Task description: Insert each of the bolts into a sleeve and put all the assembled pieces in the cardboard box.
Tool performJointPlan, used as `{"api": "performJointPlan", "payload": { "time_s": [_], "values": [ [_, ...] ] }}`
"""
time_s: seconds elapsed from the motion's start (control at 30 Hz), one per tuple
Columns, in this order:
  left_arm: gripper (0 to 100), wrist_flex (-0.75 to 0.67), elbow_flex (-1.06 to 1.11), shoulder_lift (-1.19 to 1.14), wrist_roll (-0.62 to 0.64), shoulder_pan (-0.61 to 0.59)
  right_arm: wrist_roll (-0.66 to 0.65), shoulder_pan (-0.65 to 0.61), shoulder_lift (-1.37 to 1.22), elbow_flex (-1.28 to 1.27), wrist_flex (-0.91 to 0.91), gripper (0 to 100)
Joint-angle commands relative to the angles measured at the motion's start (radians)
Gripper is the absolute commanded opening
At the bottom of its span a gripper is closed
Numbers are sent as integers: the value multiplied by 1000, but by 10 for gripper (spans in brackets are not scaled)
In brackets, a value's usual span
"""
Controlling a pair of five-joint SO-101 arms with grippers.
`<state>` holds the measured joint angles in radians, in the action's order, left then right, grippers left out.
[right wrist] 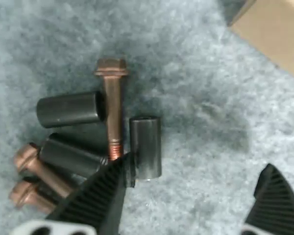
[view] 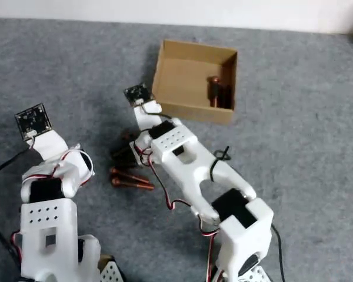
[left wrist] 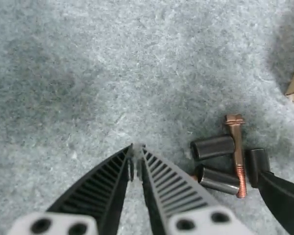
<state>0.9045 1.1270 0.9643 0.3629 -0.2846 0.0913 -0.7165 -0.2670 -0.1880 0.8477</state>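
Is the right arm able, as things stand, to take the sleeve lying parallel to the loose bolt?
Probably yes. The right gripper is open over the sleeve, bare carpet on one side; the bolt crowds the other side.

Left end effector (left wrist: 136,157) closed, right end effector (right wrist: 196,169) spread wide

Grey carpet (view: 306,147) spread over the whole work surface, bordered along the far edge by a pale white strip (view: 223,12), evenly lit
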Motion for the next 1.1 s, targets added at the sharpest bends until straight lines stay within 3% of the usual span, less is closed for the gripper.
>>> {"api": "performJointPlan", "payload": {
  "time_s": [0.0,0.13,0.67,0.8,1.07],
  "values": [
    [40,-21,-39,2,2,-4,9,-27,7,30,-82,283],
    [41,-21,-39,2,2,-4,8,-70,-25,8,-116,203],
    [41,-21,-39,2,2,-4,14,-67,-142,79,-18,189],
    [41,-21,-39,2,2,-5,14,-67,-140,77,-16,0],
    [41,-21,-39,1,2,-5,15,-70,-134,84,39,5]
  ]
}}
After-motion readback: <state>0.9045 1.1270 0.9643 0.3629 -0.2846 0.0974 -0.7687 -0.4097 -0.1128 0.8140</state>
